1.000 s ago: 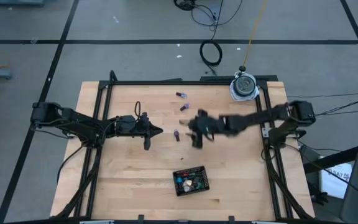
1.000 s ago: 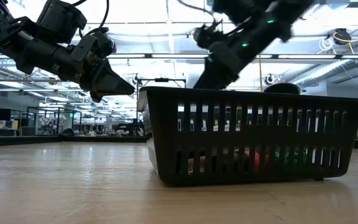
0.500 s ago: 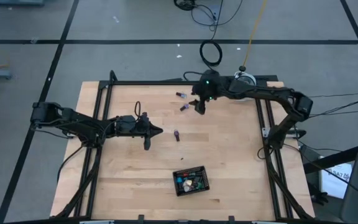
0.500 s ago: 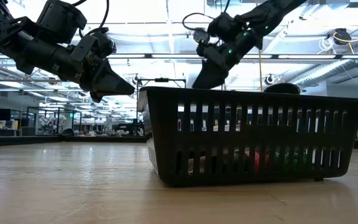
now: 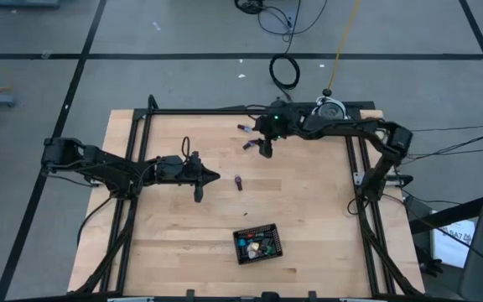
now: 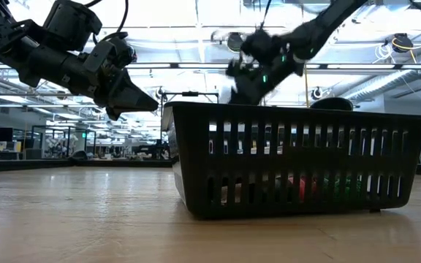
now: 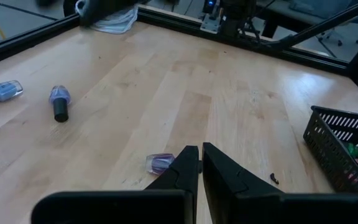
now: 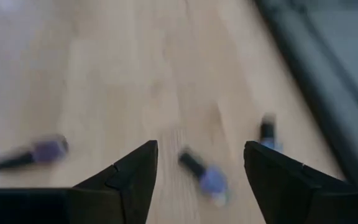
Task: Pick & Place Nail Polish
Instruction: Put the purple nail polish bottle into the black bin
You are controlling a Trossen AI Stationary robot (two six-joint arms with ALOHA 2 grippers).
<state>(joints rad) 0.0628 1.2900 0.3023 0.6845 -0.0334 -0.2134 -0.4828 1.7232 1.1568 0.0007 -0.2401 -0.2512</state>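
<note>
Three nail polish bottles lie loose on the tabletop (image 5: pixel 166 243), all on their sides. The middle bottle (image 5: pixel 248 144), purple with a dark cap, sits at the far centre, immediately at 9 o'clock of the right tool (image 5: pixel 264 149) in the high view; in the right wrist view (image 8: pixel 204 175) it lies on the wood ahead of the spread fingers, long axis slanted, cap end pointing away from the tool's opening. A second bottle (image 5: pixel 244 127) lies just beyond, at 11 o'clock of that tool; a third (image 5: pixel 239 182) lies mid-tabletop, near the left tool's tip. Right tool: wide, empty, hovering. Left tool (image 5: pixel 214 176): pinched narrow, empty, waiting at left centre. Black basket (image 5: pixel 258 243), with bottles inside, at 6 o'clock near the front edge. Judgement: right arm nearer; wrist must square across the bottle's axis before descending.
</note>
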